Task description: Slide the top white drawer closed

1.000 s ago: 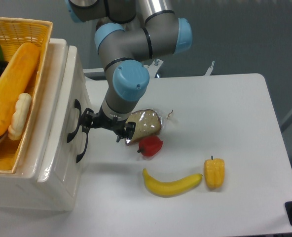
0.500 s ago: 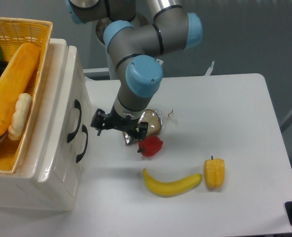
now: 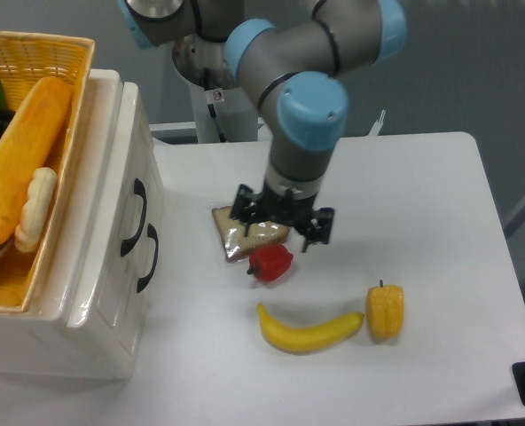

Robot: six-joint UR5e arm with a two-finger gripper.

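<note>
The top white drawer [image 3: 128,182] is the upper part of the cream cabinet at the left. Its black arched handle [image 3: 133,218] faces right, and its front lies flush with the lower drawer front. My gripper [image 3: 281,222] hangs over the table about a hand's width to the right of the cabinet. It is above a wrapped sandwich [image 3: 245,236] and touches nothing. Its fingers stand open with nothing between them.
The lower drawer's handle [image 3: 147,258] sits just below the upper one. A yellow wicker basket [image 3: 60,49] of toy food rests on the cabinet top. A red pepper [image 3: 270,263], a banana [image 3: 309,334] and a yellow pepper [image 3: 386,311] lie on the white table [image 3: 422,195].
My gripper has drawn back from the drawer handles and swung right, from beside the cabinet front to above the sandwich. The drawer front has not visibly moved.
</note>
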